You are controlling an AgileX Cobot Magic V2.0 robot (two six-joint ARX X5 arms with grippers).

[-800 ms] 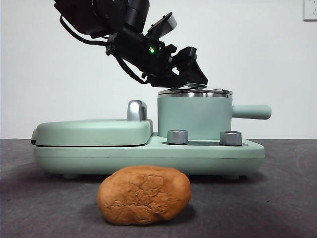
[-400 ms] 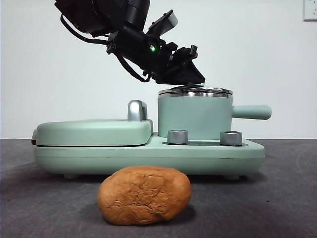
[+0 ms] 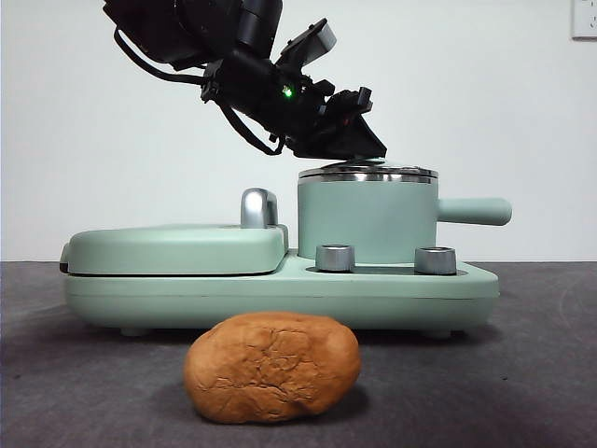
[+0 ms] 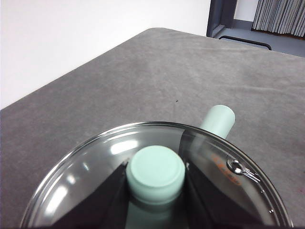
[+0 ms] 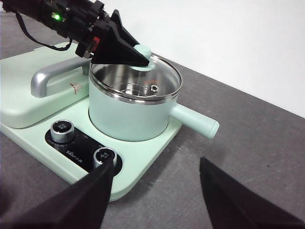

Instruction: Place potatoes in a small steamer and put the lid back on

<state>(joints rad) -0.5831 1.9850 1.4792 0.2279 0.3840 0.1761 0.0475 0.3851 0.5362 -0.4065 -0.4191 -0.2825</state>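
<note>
**Gripping the lid knob: left claw settled, lid not yet lifted**

Gripping the small mint-green knob [image 4: 156, 174], the left gripper [image 4: 155, 183] has its two black jaws pressed against the knob's sides, as the left wrist view shows at bottom centre. The round glass lid with its shiny steel rim [image 3: 367, 172] lies flat on the mint-green cylindrical steamer pot with the straight side handle [image 3: 367, 219], right of centre in the front view. Over the last second the dark arm reaching in from the upper left shifted only slightly: its tip rose a little, and in the last half second nothing visibly moved. The lid's rim sits level on the pot, just as before. That suggests the grasp is made and the lift is the step in hand.

The large oval orange-brown potato with cracked skin [image 3: 271, 367] lies on the grey table at bottom centre of the front view, in front of the appliance and well apart from the pot, unmoved. It cannot go in until the lid comes off.

The right gripper [image 5: 155, 191] waits with its jaws spread wide, holding nothing, along the bottom edge of the right wrist view, near the two steel control knobs [image 5: 62, 130] on the flat mint-green cooker base [image 3: 373, 285].
</note>
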